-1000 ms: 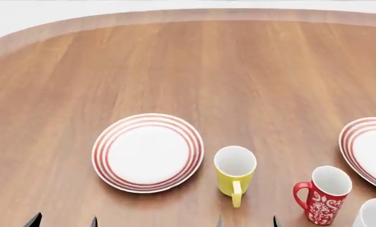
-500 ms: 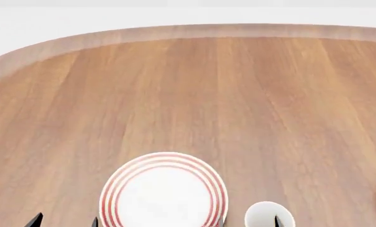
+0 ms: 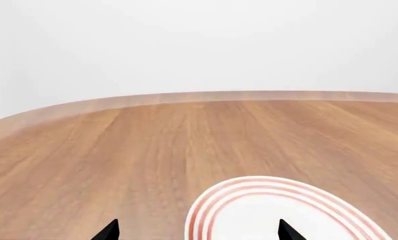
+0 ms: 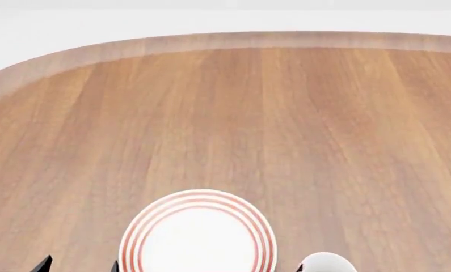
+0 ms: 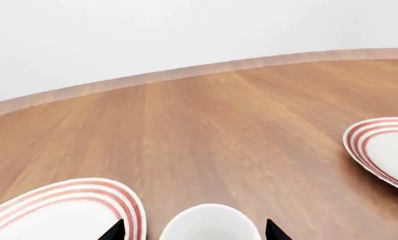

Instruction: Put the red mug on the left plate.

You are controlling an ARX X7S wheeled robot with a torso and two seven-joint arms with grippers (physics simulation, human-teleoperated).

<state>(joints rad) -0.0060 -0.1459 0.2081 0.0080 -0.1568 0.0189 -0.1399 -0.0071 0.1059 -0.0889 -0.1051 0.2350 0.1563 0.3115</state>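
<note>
Your wooden worktop (image 4: 233,113) fills most of the head view, far edge curved. The left plate (image 4: 198,235), white with red rings, sits at the near edge, cut off below. Second ringed plate (image 5: 384,150) lies well apart to its right. A mug rim (image 5: 209,226), white inside, sits between your right hand (image 5: 193,231) tips. Left hand (image 3: 197,231): tips spread, holding nothing. Right hand likewise spread. The red mug can't be made out.
</note>
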